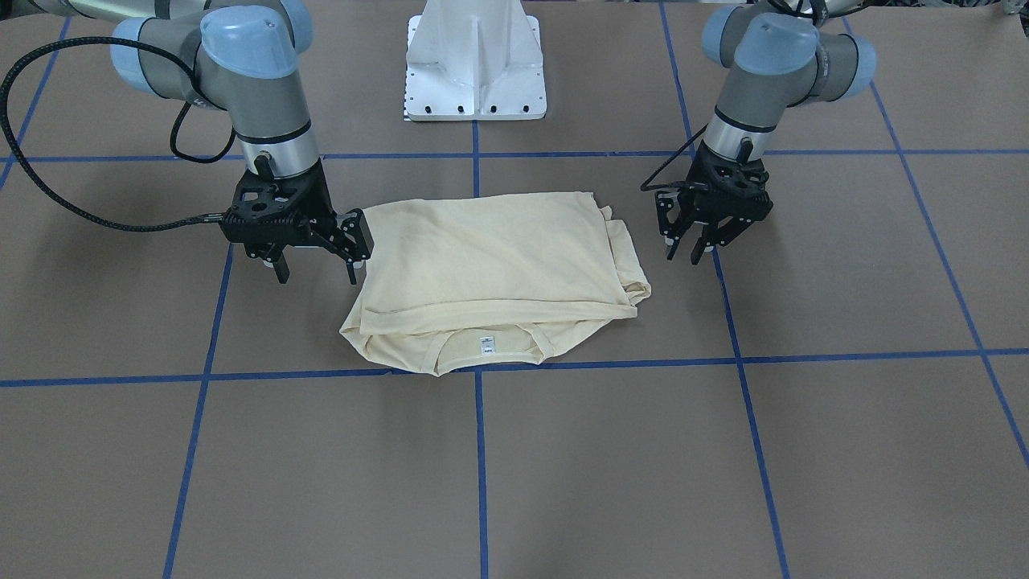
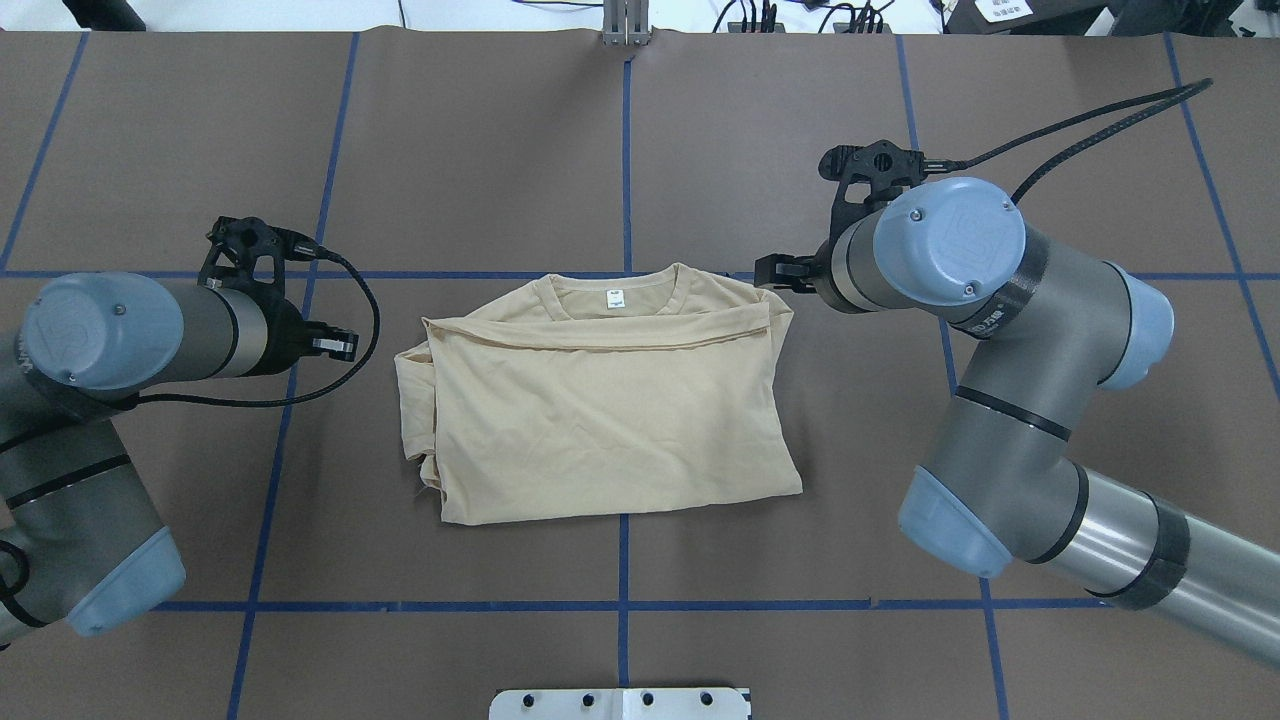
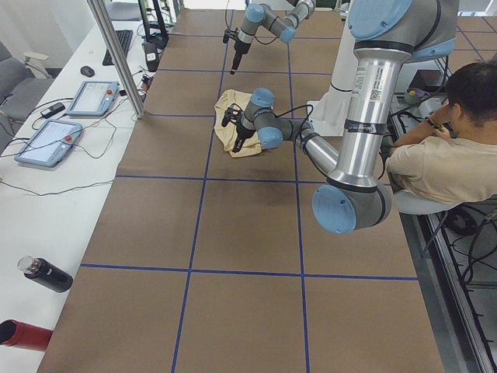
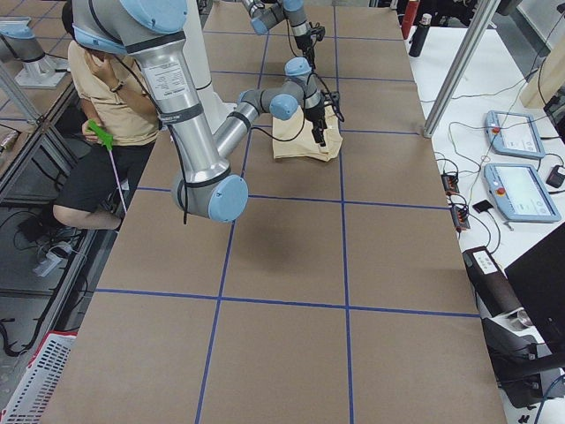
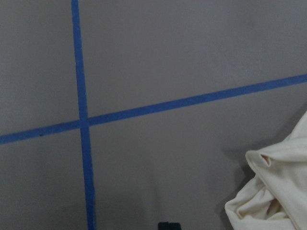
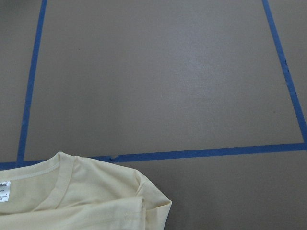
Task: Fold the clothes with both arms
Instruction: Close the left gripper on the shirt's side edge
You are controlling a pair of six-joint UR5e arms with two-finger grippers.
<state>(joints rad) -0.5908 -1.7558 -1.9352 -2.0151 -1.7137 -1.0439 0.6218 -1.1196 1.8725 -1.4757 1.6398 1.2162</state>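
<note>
Noted a brown table point(image 1: 804, 450) ruled with blue tape point(image 1: 480, 450), and on it, straight out from the white pedestal point(image 1: 474, 56), the folded shirt point(image 1: 490, 257). Found the right arm point(image 1: 241, 72) reaching in on the pedestal's right side and the left arm point(image 1: 772, 64) on its left, both bent down toward the cloth. Saw the shirt lying flat as a squat rectangle, plain side up with no print showing, its long axis crosswise to the pedestal and running from one gripper toward the other. Made out loose, bunched layers along the edge on the pedestal's left side and a cleaner edge on its right. Found the right gripper point(image 1: 316, 269) pointing down with jaws spread, one finger point(image 1: 358, 235) just beside that cleaner edge; could not tell whether touching cloth or only hanging over it. Found the left gripper point(image 1: 685, 256) only partly open and holding nothing, set off from the bunched edge with a strip of bare table between. Spotted the small white label point(image 1: 486, 345) at the shirt's end farthest from the pedestal. Judged the right gripper much the nearer, so a fold across the long axis looked likeliest to begin from that side, with the left needing first to close in toward the pedestal's centre line.
</note>
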